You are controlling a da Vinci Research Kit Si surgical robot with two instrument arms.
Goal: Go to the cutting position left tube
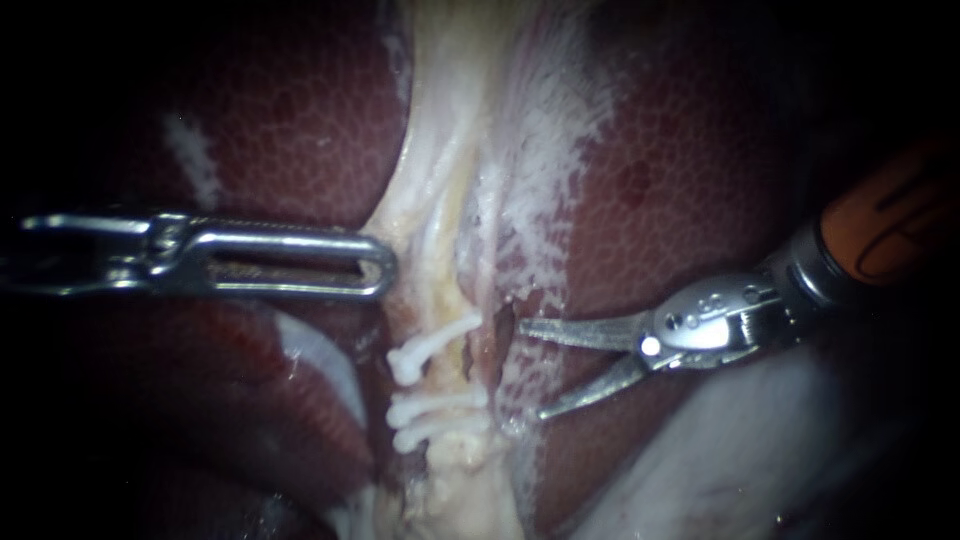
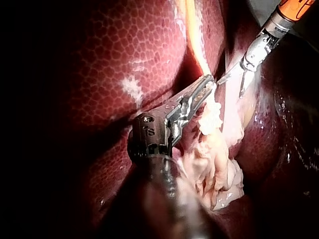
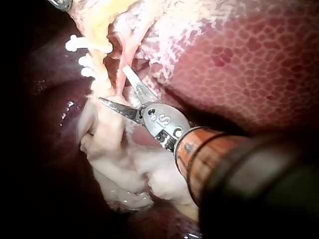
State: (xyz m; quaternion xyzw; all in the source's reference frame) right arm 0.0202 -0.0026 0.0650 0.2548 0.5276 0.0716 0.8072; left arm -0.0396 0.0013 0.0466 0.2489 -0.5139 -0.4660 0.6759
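Observation:
The pale left tube (image 1: 452,385) runs down the middle between the liver lobes and carries three white clips (image 1: 432,345), two of them close together lower down (image 1: 436,415). My right instrument (image 1: 530,368) has slim blades, standing open just right of the clipped tube, the upper tip beside a reddish strand (image 1: 492,345). In the right wrist view the open blades (image 3: 112,83) reach the pale strand just below the clips (image 3: 82,59). My left instrument (image 1: 380,268) has slotted jaws shut on the pale tissue (image 1: 400,225) above the clips, as the left wrist view (image 2: 208,82) also shows.
Dark red liver (image 1: 300,110) lies on both sides, with a whitish film (image 1: 545,150) over the right lobe's edge. Loose pale tissue (image 2: 219,169) hangs under my left instrument. The orange collar (image 1: 880,230) of the right shaft enters from the right.

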